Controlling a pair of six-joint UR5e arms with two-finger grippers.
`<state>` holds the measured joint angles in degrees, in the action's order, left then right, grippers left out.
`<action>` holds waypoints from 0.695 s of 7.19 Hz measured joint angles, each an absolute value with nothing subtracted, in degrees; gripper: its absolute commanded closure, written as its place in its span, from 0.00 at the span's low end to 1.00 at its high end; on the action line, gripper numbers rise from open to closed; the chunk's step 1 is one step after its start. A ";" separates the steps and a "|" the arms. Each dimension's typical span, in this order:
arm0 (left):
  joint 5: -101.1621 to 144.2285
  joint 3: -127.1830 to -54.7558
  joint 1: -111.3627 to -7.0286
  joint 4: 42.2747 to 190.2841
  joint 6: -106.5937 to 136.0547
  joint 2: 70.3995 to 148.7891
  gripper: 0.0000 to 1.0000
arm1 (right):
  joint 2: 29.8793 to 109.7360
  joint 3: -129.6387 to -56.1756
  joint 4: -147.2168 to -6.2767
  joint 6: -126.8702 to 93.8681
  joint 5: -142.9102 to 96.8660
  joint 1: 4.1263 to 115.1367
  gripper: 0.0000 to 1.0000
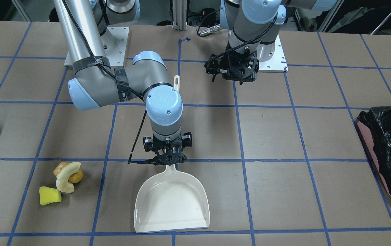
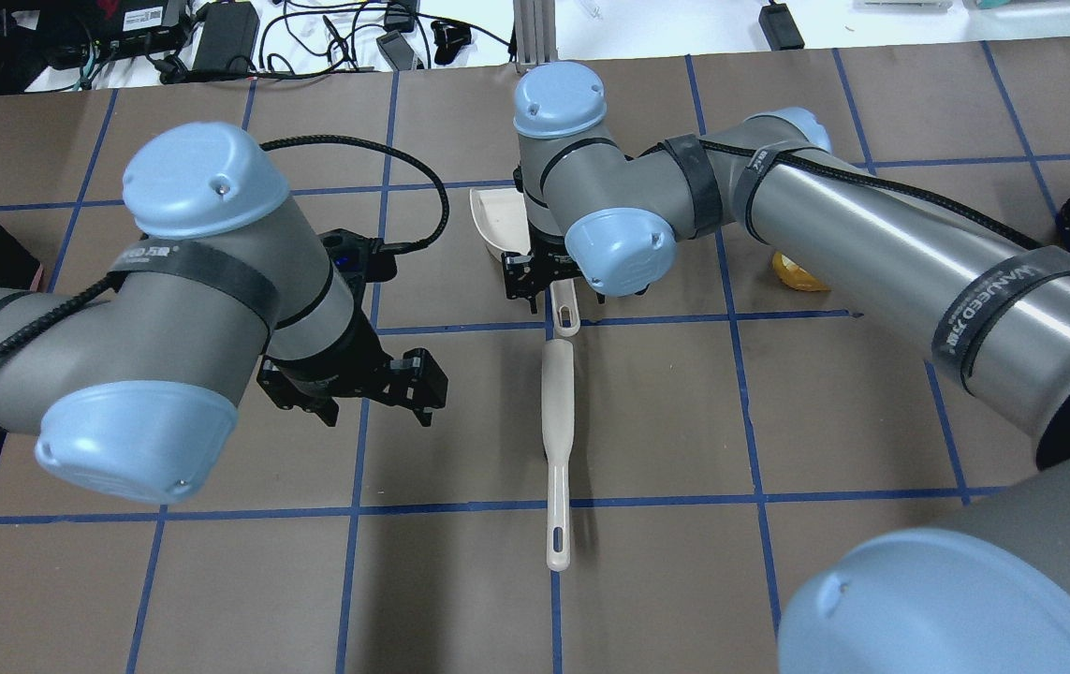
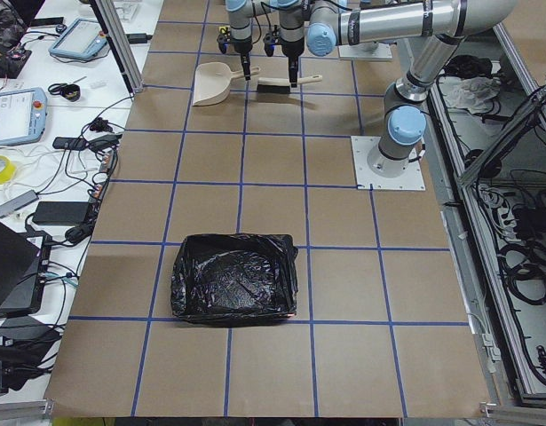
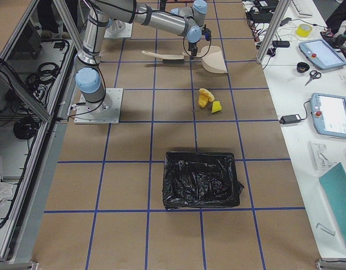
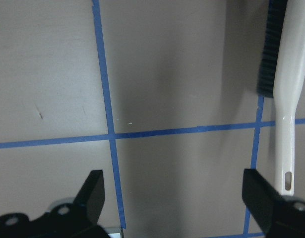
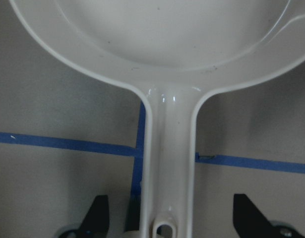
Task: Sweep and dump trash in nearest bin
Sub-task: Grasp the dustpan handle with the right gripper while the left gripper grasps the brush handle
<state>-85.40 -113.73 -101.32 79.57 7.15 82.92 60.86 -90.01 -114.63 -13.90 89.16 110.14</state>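
The white dustpan lies on the table, mouth toward the front edge. My right gripper hangs over its handle. In the right wrist view the open fingers stand on either side of the handle without touching it. The trash lies to the dustpan's side: a yellow block, a pale melon slice and an orange-brown ball. A white brush lies behind the dustpan. My left gripper is open and empty, beside the brush.
A black-bagged bin stands at the table's end on my left side. Another black-bagged bin stands on my right side, beyond the trash. Blue tape lines grid the brown tabletop.
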 measured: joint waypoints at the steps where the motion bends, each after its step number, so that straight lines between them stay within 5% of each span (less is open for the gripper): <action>1: -84.97 -114.79 -103.62 77.81 8.03 83.27 0.00 | 60.96 -90.76 -114.85 -14.98 89.16 110.35 0.27; 5: -82.77 -121.29 -111.16 66.27 16.99 85.36 0.02 | 62.08 -90.53 -115.80 -15.59 88.80 110.48 0.40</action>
<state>-82.77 -121.29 -111.16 66.27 16.99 85.36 62.08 -90.53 -115.80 -15.59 88.80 110.48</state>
